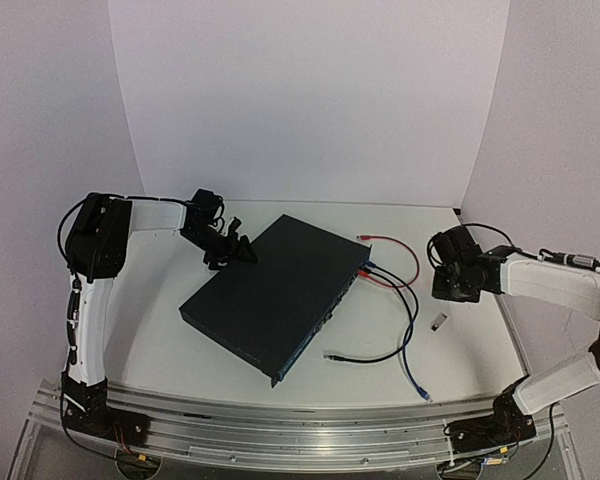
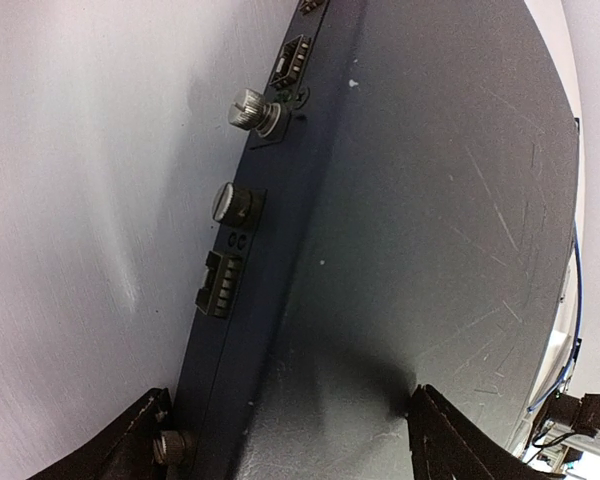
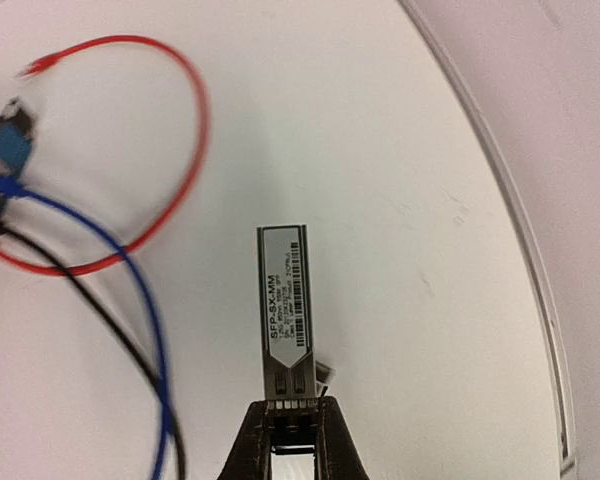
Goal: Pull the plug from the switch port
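Dark navy metal, the switch (image 1: 270, 295) lies flat at the middle of the desk (image 1: 160, 350), turned on a slant so one corner points to the lower centre of the top view. Its socket face looks toward the right of that frame. A red cable (image 1: 400, 262), a blue cable (image 1: 408, 350) and a black cable (image 1: 380, 357) run from that face near the switch's right corner and loop over the desk.

A small silver plug (image 1: 439, 322) lies on the desk right of the cable loops, well apart from the switch. The right wrist view shows a second plug that has a white label with printed text and a barcode.

The left tool (image 1: 230, 248) sits at the switch's upper-left edge. In its wrist view its fingers (image 2: 130, 445) are spread wide, one in each lower corner of the frame, with the switch's top and back face between them.

The right tool (image 1: 450, 278) is just above the plug on the desk in the top view. In its wrist view the fingers stand close together at the second plug's near end, and they pinch it.
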Controlling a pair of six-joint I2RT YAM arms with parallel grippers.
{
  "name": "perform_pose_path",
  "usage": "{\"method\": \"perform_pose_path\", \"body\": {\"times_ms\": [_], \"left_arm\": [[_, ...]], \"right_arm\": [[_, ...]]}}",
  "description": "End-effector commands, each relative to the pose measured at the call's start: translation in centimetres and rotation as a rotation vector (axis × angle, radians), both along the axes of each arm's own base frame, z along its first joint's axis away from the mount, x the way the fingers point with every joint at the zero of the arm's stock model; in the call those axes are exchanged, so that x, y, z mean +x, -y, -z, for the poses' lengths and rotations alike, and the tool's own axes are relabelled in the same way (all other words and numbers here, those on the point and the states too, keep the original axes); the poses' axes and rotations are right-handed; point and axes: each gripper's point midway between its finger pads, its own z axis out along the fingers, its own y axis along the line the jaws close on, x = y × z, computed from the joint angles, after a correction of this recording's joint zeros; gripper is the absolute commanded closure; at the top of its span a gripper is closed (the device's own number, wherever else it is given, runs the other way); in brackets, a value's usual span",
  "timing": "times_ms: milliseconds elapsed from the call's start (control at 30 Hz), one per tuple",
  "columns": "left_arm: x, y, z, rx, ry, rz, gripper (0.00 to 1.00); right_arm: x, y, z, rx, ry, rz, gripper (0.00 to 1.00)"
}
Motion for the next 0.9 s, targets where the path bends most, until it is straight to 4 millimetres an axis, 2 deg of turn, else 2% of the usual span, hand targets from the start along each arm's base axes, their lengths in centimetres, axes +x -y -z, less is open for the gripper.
{"method": "perform_pose_path", "body": {"times_ms": [0, 267, 400, 467, 600, 767, 867], "left_arm": [[-1.3, -1.4, 5.9, 0.14, -0.069, -0.028, 0.2], [-1.0, -1.2, 5.1, 0.132, -0.049, -0.019, 0.2], [-1.0, -1.1, 4.9, 0.125, -0.046, -0.019, 0.2], [-0.9, -1.0, 4.7, 0.12, -0.04, -0.021, 0.19], [-0.6, -0.9, 4.2, 0.115, -0.028, -0.024, 0.19], [0.0, -1.1, 3.4, 0.127, -0.002, -0.035, 0.18], [1.0, -0.8, 2.0, 0.124, 0.03, -0.035, 0.15]], "right_arm": [[-4.3, 5.4, 1.9, 0.083, -0.055, 0.345, 1.0], [-7.9, 5.4, 7.4, 0.138, -0.241, 0.429, 1.0], [-8.8, 5.4, 8.5, 0.142, -0.277, 0.463, 0.97], [-8.7, 5.3, 8.5, 0.146, -0.28, 0.458, 0.88], [-8.4, 5.1, 7.8, 0.158, -0.264, 0.442, 0.58], [-7.4, 4.4, 6.2, 0.178, -0.235, 0.366, 0.31], [-5.4, 2.7, 4.4, 0.21, -0.215, 0.256, 0.26]]}}
